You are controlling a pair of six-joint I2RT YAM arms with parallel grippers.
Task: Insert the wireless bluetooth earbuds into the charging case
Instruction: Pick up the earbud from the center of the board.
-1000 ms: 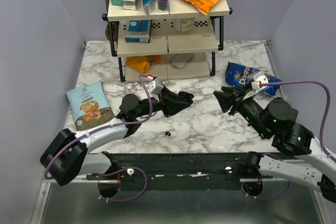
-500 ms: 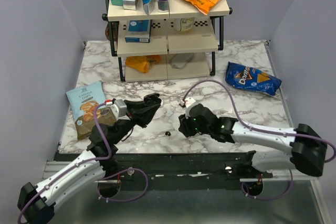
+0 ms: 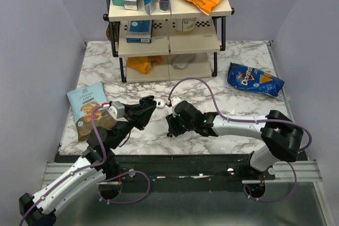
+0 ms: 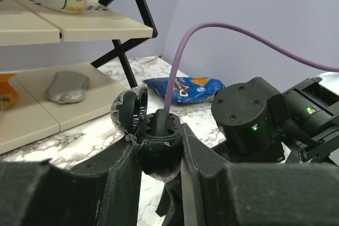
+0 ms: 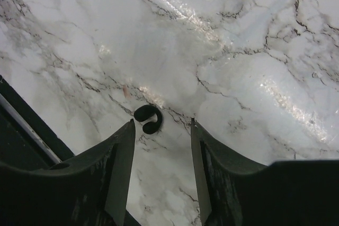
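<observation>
My right gripper (image 5: 160, 124) hangs half-open, empty, with the earbud (image 5: 148, 119) off-centre between its fingers. Centre over it, lower, close gently: tiny, glossy. Left gripper (image 4: 159, 142) clamps the open charging case (image 4: 157, 158).

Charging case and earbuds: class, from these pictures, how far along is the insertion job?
Done: the left tool holds the charging case, lid open. In hand: the right tool hangs open above one earbud lying on the marble table, untouched. Left: grasp it and seat it; whether the other bud is already in the case is unclear.
</observation>
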